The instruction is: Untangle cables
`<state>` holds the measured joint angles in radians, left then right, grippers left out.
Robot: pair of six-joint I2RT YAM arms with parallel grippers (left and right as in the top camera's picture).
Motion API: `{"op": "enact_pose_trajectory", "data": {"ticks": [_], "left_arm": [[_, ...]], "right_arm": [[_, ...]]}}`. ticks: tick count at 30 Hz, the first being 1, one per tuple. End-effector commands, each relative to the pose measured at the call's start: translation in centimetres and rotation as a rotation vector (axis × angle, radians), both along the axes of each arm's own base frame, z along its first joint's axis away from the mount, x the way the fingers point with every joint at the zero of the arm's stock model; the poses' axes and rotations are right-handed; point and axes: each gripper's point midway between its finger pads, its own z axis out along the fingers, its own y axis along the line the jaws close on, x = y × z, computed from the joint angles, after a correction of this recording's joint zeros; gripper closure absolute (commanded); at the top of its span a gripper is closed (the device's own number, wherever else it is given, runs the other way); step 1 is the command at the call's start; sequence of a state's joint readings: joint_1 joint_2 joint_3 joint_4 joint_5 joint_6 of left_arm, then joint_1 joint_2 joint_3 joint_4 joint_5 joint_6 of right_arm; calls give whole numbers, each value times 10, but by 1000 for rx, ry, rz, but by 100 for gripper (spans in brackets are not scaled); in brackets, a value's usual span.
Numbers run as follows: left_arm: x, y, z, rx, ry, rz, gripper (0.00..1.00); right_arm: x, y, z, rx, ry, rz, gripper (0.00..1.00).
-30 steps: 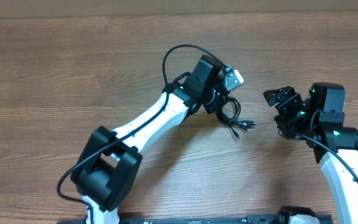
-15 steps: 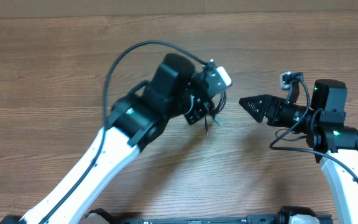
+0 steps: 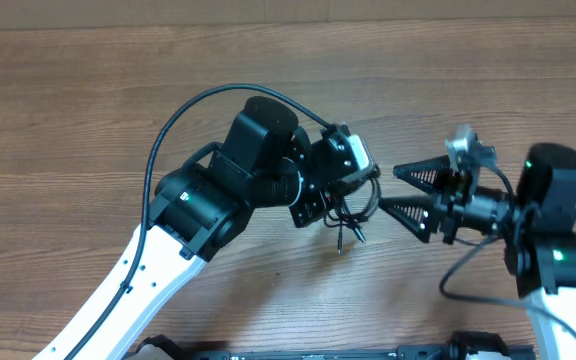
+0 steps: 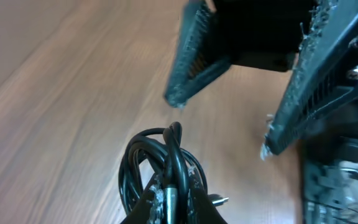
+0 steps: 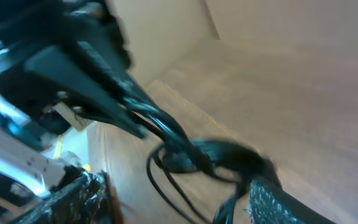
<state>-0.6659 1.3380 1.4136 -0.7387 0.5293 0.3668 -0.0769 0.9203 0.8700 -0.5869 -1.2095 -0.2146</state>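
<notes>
Right wrist view: cables point(image 5: 216, 152) motion-blurred. Left wrist view: left gripper point(image 4: 169, 200) cut by edge.

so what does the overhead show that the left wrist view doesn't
Only overhead: both arms in part, reaching in from opposite sides of the table. Only left wrist: the looped cables up close, pinched in the left hand. Both: the right hand open, facing the bundle.

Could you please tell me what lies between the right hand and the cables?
Only a narrow bare strip of table separates the open right hand from the cables that the left hand grips; the overhead view shows it.
</notes>
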Motion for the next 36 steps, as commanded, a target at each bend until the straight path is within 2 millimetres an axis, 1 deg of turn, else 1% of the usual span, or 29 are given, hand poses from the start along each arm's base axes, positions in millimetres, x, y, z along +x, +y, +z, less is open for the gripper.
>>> {"op": "enact_pose_trajectory", "data": {"ticks": [1,3,4,7,8,10,12,13,14,17,19,20,21,22,23,25,28,30,32,36], "left_arm": [[-28,-9,25,-111,7,-159,96],[-37,-12,29,-141,27,-206,96],[-41,-13,32,-159,36,-233,96],[-46,-14,35,-176,42,-258,96],[-48,-15,37,-188,45,-273,96],[-50,-16,40,-201,44,-289,96],[-52,-16,42,-209,44,-299,96],[-51,-17,42,-210,41,-299,96],[-50,-17,42,-208,38,-295,96],[-46,-17,42,-204,22,-279,96],[-39,-16,40,-185,7,-241,96],[-35,-15,38,-174,7,-213,94],[-29,-14,36,-160,11,-173,86],[-24,-12,34,-150,17,-139,73],[-18,-10,32,-137,24,-91,66],[-7,-5,29,-116,33,-2,64],[8,4,28,-90,20,113,52],[13,10,30,-78,-8,153,46],[15,15,34,-76,-34,182,45],[19,22,42,-76,-73,224,45]], "right_arm": [[-15,4,19,-27,-180,51,27],[-20,4,24,-42,-237,56,32],[-23,4,26,-49,-266,59,43],[-24,4,26,-54,-279,62,57],[-24,4,25,-53,-273,62,63],[-25,4,25,-52,-268,62,69],[-25,4,24,-52,-264,62,82],[-25,5,24,-51,-260,62,93],[-26,5,23,-50,-255,63,96],[-27,5,21,-49,-235,63,96],[-27,5,20,-48,-224,62,96],[-27,5,20,-46,-218,61,96],[-27,4,19,-46,-207,57,96],[-24,3,17,-49,-185,37,96],[-22,2,16,-55,-168,18,96],[-13,-3,11,-70,-113,-46,96],[-6,-7,6,-77,-61,-101,96],[-4,-9,5,-77,-44,-117,96],[-1,-11,5,-71,-10,-149,96],[0,-11,6,-60,5,-154,96]]}}
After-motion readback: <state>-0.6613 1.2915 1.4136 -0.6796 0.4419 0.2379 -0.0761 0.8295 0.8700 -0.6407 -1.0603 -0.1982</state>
